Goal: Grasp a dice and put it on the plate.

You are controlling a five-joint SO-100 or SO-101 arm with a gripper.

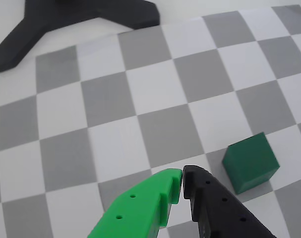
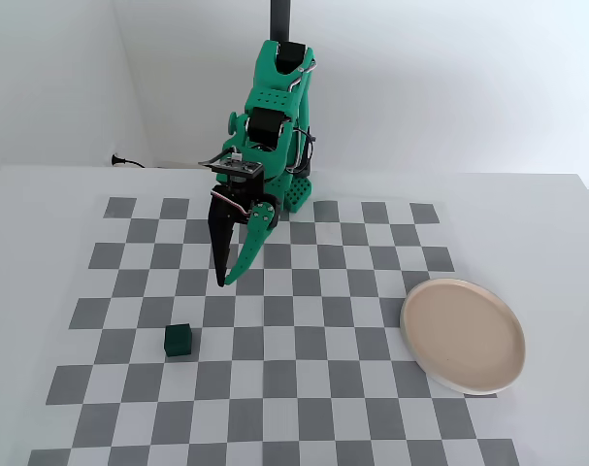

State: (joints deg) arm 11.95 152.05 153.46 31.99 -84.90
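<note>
The dice [image 2: 179, 340] is a small dark green cube resting on the checkerboard at the left in the fixed view. In the wrist view the dice [image 1: 250, 162] lies to the lower right, just beyond the black finger. My gripper [image 2: 222, 282] hangs above the board, up and to the right of the dice, apart from it. Its green and black tips meet, so the gripper [image 1: 182, 175] is shut and holds nothing. The plate [image 2: 463, 334], round and beige-pink with a paler rim, sits at the right edge of the board, bare.
The green arm's base [image 2: 275, 184] stands at the back of the checkerboard mat [image 2: 304, 379]. A black stand foot [image 1: 66, 20] shows at the top left of the wrist view. White walls close the back and left.
</note>
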